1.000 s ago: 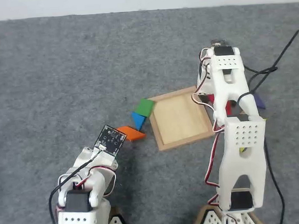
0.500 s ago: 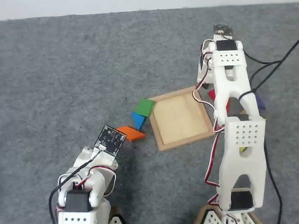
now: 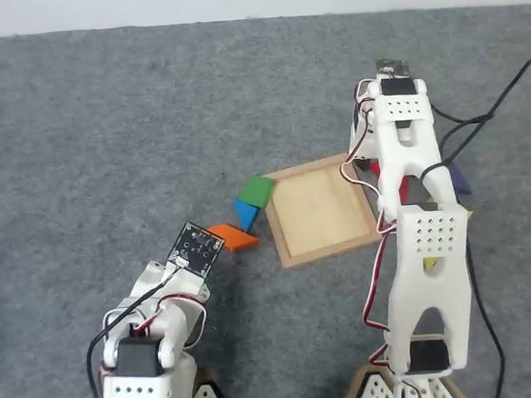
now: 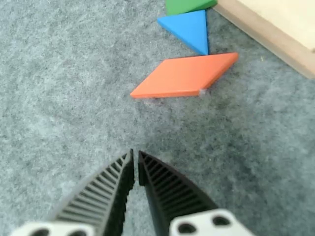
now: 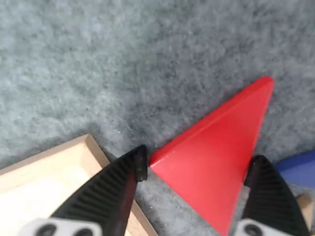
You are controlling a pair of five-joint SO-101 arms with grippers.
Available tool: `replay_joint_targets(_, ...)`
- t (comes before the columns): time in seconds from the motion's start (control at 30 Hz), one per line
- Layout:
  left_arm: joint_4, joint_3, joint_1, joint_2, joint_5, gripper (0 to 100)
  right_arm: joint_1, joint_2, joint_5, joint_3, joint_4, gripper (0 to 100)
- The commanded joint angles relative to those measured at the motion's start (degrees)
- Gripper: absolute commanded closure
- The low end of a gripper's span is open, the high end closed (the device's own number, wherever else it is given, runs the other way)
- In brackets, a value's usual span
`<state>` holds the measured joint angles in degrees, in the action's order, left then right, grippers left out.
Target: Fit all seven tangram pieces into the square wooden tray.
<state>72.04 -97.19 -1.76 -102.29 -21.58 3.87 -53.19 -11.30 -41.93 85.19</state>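
Note:
The square wooden tray (image 3: pixel 285 245) lies mid-table with nothing in it. Off its left corner lie a green piece (image 3: pixel 258 190), a blue triangle (image 3: pixel 245 212) and an orange parallelogram (image 3: pixel 234 237). My left gripper (image 4: pixel 135 158) is shut and hovers over bare carpet, a short way from the orange parallelogram (image 4: pixel 184 76). My right gripper (image 5: pixel 199 167) is open and low over the carpet beside the tray's right corner (image 5: pixel 83 147). Its fingers straddle a red triangle (image 5: pixel 216 152) that lies flat. The right arm hides most of the red triangle (image 3: pixel 374 167) in the high view.
A dark blue piece (image 3: pixel 462 181) lies right of the right arm, and a yellow piece (image 3: pixel 429 263) peeks from under it. Black cables (image 3: pixel 479 125) trail over the carpet at the far right. Grey carpet stretches open to the left and back.
The right arm stretched farther from its base half a second ago, then drew back a little. The left arm and the pieces have not moved.

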Motion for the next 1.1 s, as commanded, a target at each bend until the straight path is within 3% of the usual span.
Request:
replay_joint_targets(0.0,0.18,0.66,-0.44,-0.7,-0.62,99,-1.63,-0.04,-0.18,-2.73,0.48,67.1)
replay_joint_targets(0.3,0.18,0.66,-0.44,-0.7,-0.62,99,-3.56,-0.57,-0.18,-2.73,0.66,74.6)
replay_joint_targets(1.07,0.18,0.66,-0.44,-0.7,-0.62,99,-3.21,7.43,4.31,-2.73,7.6,75.0)
